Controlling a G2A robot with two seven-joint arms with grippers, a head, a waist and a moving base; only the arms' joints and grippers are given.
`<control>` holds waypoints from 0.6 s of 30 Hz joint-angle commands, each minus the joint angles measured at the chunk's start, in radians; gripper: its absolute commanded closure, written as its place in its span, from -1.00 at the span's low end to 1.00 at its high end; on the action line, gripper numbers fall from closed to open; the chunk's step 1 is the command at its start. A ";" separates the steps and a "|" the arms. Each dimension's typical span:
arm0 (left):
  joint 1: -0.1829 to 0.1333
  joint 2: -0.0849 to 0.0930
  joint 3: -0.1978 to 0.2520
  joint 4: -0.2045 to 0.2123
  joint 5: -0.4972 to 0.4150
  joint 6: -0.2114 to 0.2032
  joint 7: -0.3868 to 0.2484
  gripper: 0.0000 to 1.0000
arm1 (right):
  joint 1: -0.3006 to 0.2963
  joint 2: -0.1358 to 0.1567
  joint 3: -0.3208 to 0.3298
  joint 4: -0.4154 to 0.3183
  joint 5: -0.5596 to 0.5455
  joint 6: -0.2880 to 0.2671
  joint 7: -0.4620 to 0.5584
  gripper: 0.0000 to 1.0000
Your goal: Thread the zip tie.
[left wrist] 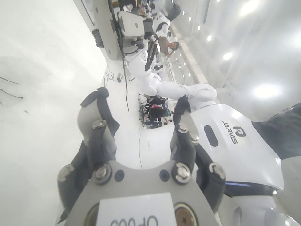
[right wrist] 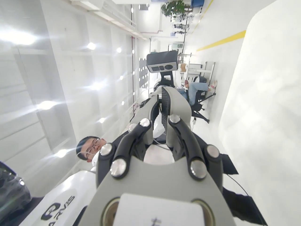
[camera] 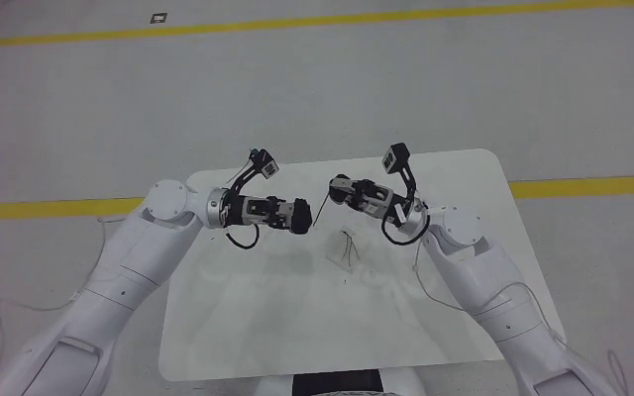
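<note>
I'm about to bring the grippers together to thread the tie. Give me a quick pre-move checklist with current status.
1. ok: right gripper shut, fingers together.
2. ok, it seems: tie held; a thin dark strip runs from the right gripper toward the left one.
3. ok: left gripper open, wide gap.
4. ok: both grippers face each other above the table.
5. cannot tell: where the tie's tip and head are; it is too thin to see.
6. ok: spare ties lie on the table below, apart from both grippers.
</note>
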 commanded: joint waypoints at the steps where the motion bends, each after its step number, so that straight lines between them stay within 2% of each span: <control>1: 0.030 0.002 -0.031 -0.007 0.006 0.000 0.059 -1.00 | -0.015 -0.002 0.010 -0.006 0.009 0.014 -0.069 1.00; 3: 0.057 0.002 -0.051 -0.005 0.032 0.000 0.117 -1.00 | -0.026 -0.003 0.012 -0.014 0.006 0.026 -0.116 1.00; 12: 0.057 0.002 -0.051 -0.005 0.032 0.000 0.117 -1.00 | -0.027 -0.003 0.015 -0.018 -0.009 0.026 -0.136 1.00; 14: 0.071 0.001 -0.054 -0.010 0.044 0.000 0.165 -1.00 | -0.032 -0.005 0.019 -0.024 -0.007 0.017 -0.174 1.00; 16: 0.096 0.000 -0.064 -0.035 0.065 0.000 0.191 -1.00 | -0.042 -0.009 0.018 -0.035 -0.008 -0.001 -0.235 1.00; 18: 0.130 -0.005 -0.091 -0.071 0.085 0.000 0.272 -1.00 | -0.056 -0.016 0.014 -0.044 -0.003 -0.020 -0.318 1.00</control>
